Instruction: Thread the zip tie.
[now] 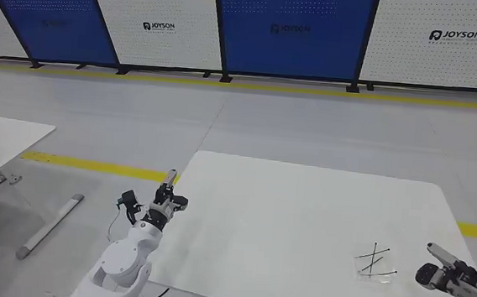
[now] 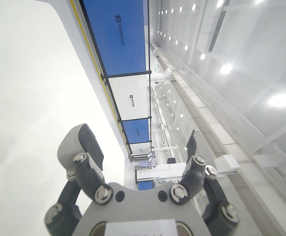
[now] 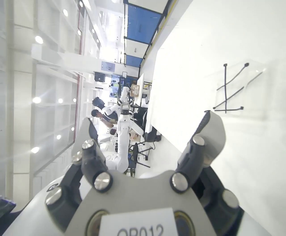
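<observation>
In the top view, a small cluster of black zip ties (image 1: 374,262) lies in the lower right of the frame, on the white table (image 1: 299,229). The right gripper (image 1: 432,252) sits just right of them at the table's edge, near but not touching. In the right wrist view its jaws are spread wide with nothing between them (image 3: 149,127), and the zip ties (image 3: 228,91) lie just beyond one fingertip, crossing each other on a clear plastic sheet (image 3: 257,73).

The left gripper (image 1: 169,179) is at the table's left edge, well apart from the ties. Its own view shows it spread wide and empty (image 2: 143,145).

The sheet's outline is faint. The ties overlap, so their exact number is hard to tell, as is whether any tail passes through a head. The right arm is cut off by the frame's lower right corner.
</observation>
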Controlling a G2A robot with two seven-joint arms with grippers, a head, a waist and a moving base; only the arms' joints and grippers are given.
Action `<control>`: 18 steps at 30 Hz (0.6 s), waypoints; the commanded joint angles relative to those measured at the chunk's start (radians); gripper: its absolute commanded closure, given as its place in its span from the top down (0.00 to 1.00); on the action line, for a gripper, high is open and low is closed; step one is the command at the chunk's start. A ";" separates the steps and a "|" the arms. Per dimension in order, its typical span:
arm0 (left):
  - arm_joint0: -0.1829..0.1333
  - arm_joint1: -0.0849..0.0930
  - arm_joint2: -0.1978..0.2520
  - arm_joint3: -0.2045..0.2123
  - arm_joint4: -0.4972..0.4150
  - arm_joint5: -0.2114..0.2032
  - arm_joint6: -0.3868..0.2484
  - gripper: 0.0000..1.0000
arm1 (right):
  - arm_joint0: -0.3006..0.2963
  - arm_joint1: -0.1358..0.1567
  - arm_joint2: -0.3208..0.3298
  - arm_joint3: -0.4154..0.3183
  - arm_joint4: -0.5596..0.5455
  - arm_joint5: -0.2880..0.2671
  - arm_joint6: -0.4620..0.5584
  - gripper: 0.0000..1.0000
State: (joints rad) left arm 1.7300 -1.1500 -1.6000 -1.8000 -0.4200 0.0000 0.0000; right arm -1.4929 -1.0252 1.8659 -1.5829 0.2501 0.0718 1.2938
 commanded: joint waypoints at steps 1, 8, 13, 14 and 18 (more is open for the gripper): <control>0.000 0.000 0.000 0.000 0.000 0.000 0.000 1.00 | 0.020 0.007 -0.017 0.037 -0.024 -0.009 0.067 1.00; 0.000 0.000 0.000 0.000 0.000 0.000 0.000 1.00 | 0.041 0.012 -0.021 0.070 -0.037 -0.007 0.073 1.00; 0.000 0.000 0.000 0.000 0.000 0.000 0.000 1.00 | 0.041 0.012 -0.021 0.070 -0.037 -0.007 0.073 1.00; 0.000 0.000 0.000 0.000 0.000 0.000 0.000 1.00 | 0.041 0.012 -0.021 0.070 -0.037 -0.007 0.073 1.00; 0.000 0.000 0.000 0.000 0.000 0.000 0.000 1.00 | 0.037 0.017 -0.003 0.066 -0.041 -0.032 0.065 1.00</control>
State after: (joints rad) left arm 1.7300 -1.1500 -1.6000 -1.8000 -0.4200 0.0000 0.0000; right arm -1.4548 -1.0106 1.8523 -1.5178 0.2062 0.0485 1.3586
